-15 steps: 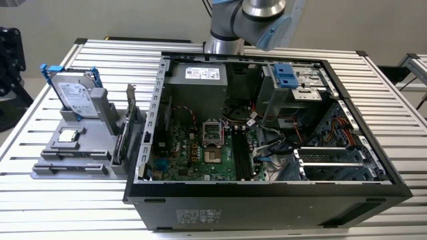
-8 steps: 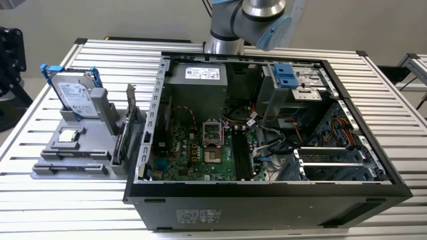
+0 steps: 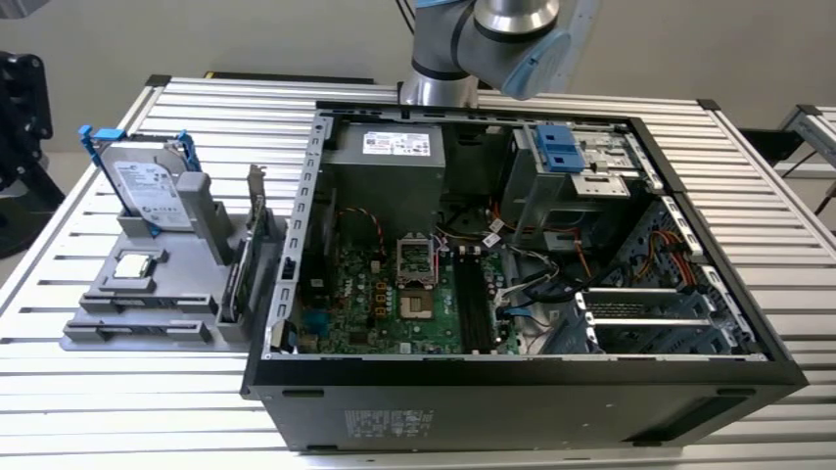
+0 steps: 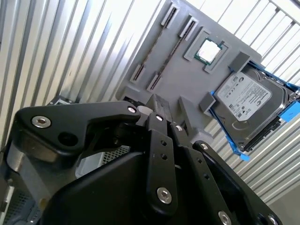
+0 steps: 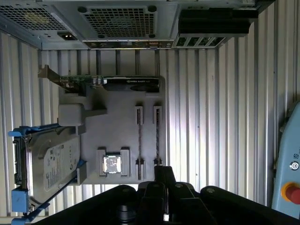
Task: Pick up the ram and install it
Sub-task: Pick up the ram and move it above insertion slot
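The ram (image 5: pixel 139 140) is standing on its long edge in a narrow slot of the grey holder (image 5: pixel 117 126), the slot nearer the small square silver chip (image 5: pixel 112 165). Looking down in both wrist views, it reads as a thin dark strip running between the slot's two end clips. A second slot lies just beside it, and I cannot tell whether that one holds a stick of its own. The holder sits on the slatted metal table (image 3: pixel 78 411), just beside the open computer case (image 3: pixel 523 401), on the exterior view's left of it. A hard drive (image 3: pixel 148 191) in a blue bracket leans up at the holder's far end. A card (image 3: pixel 255 235) with a metal bracket stands upright along the side of the holder closest to the case. The gripper (image 5: pixel 164 172) hangs in the air above the holder, touching nothing. Its two fingers are brought together at the middle of the black linkage, with nothing caught between them. In the first wrist view its tip lines up with the end of the two slots nearest the chip, with the ram running away from it across the holder. The arm (image 3: pixel 484 39) rises at the top of the exterior view, beyond the far side of the case. Inside the case the green board (image 3: pixel 392 294) lies exposed, with long dark sockets (image 3: pixel 473 304) running alongside the square chip seat in its middle
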Motion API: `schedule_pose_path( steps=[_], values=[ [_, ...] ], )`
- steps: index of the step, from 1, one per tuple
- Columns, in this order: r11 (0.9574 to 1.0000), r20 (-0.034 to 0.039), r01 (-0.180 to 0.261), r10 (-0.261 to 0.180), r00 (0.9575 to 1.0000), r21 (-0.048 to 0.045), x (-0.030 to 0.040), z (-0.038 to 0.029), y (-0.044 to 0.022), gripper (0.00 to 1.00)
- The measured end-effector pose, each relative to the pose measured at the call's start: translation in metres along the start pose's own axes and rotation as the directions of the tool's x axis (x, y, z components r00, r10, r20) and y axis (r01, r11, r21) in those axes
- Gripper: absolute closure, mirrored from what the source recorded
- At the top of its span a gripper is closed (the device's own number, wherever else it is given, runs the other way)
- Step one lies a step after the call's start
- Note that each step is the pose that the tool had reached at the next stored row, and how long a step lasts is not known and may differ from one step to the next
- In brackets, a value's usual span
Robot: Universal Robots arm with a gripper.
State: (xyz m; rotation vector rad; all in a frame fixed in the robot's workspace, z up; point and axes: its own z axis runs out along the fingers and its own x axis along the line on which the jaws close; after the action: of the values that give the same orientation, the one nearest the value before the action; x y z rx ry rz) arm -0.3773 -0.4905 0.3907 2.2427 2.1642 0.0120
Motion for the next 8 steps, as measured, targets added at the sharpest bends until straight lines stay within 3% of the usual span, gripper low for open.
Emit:
schedule_pose_path(
  steps=[8],
  values=[
    [1.0, 0.0, 0.0, 0.0, 1.0, 0.0, 0.0, 0.0, -0.0004, 0.0]
  ],
)
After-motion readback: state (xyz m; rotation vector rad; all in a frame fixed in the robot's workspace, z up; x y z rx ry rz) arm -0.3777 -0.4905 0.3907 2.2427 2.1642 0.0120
